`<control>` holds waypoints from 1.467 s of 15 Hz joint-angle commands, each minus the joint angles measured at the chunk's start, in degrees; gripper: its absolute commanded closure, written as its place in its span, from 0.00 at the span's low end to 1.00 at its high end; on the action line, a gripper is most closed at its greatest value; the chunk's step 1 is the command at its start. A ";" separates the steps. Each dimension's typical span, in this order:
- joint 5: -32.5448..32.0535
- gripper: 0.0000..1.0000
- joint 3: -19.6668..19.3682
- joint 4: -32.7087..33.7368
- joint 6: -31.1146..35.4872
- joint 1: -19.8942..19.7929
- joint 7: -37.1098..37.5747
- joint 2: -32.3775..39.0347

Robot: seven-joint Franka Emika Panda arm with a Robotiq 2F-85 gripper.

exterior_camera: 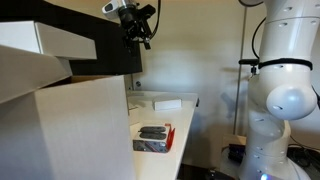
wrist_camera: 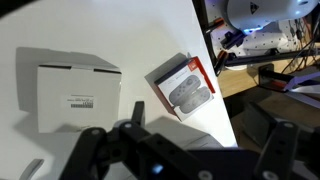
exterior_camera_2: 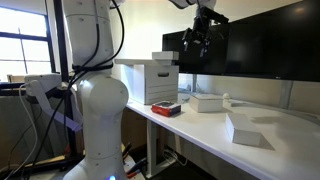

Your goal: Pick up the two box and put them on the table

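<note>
White box and second white box both lie flat on the table, apart from each other, neither gripped. Left to right in an exterior view: robot arm, glossy white rounded shells, stands at the table end; big pale carton sits on the tabletop; red-edged box with grey controllers printed on it lies near the carton's foot; then the white box, near the red-edged box but not touching; then the second white box, further along and closer to the front edge. Its long axis looks to run roughly across the table's width, but the angle is too shallow to be sure. Both are plain matte white, low rectangular slabs with square corners. The table is smooth white with a rounded edge. In the wrist view the white box is on the left, long axis across the picture and slightly skewed, with a small printed label on its top face, text too small to read. The red-edged box is to its right, turned diagonally, with a clear gap of bare table between them. In the other exterior view the red-edged box is nearer the camera and the white box beyond it. The gripper, dark metal, hangs high above the table over the red-edged box and white box area, fingers pointing down, jaws apart with nothing between them.
</note>
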 commanded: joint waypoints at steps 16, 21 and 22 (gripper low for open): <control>0.87 0.00 8.33 7.55 7.93 7.25 -13.58 1.53; 0.39 0.00 11.39 10.50 8.41 9.69 -16.78 3.47; 0.32 0.00 11.88 11.07 8.42 10.08 -17.02 3.69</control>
